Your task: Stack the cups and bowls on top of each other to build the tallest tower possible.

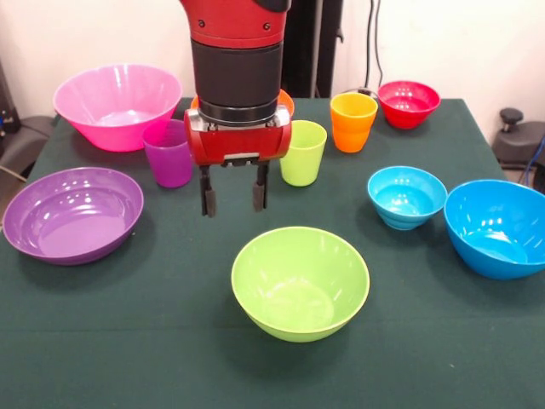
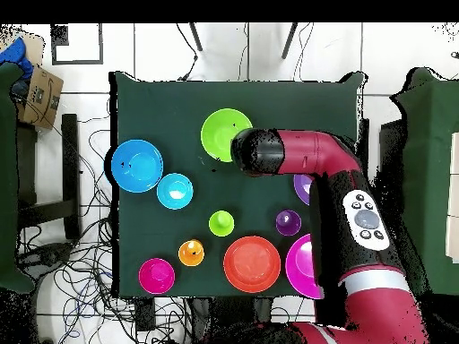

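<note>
1. Two gripper (image 1: 234,192) fingers point down w/ a gap between them, open, nothing held, hanging above bare cloth.
2. Lime green bowl (image 1: 300,282) sits just in front of gripper, nearer the camera, slightly to the picture's right.
3. Purple cup (image 1: 169,152) & lime green cup (image 1: 303,152) flank the wrist, behind the fingers.
4. Shallow purple bowl (image 1: 72,213) at picture left; small light blue bowl (image 1: 406,196) at right.

A square table covered in dark green cloth (image 2: 161,107) stands on a white tiled floor (image 2: 90,107) strewn with loose black cables (image 2: 76,260), a brown cardboard box (image 2: 38,97) lying to one side, and a plain pale wall (image 1: 477,51) behind it.
</note>
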Robot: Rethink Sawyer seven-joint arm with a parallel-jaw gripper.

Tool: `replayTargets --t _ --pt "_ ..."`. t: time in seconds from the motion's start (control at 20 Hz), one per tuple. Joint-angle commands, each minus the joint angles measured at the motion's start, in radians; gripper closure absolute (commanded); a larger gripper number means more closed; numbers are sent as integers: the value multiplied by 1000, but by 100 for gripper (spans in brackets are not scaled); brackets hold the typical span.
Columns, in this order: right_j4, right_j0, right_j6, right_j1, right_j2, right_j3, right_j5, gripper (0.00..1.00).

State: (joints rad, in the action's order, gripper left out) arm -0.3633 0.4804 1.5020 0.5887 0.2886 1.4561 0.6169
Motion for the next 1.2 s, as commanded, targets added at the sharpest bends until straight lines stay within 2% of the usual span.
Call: replayTargets --t 0.05,0.55,0.9,1.1,1.2 --pt "12 -63 250 -60 -60 97 -112 0" --pt "1 -89 266 -52 -74 135 -160 0" --pt "-1 -76 258 -78 -70 134 -171 0" --pt "-7 -71 256 -82 -65 142 -223 0" --pt "-21 -38 209 -82 -23 160 -263 0"
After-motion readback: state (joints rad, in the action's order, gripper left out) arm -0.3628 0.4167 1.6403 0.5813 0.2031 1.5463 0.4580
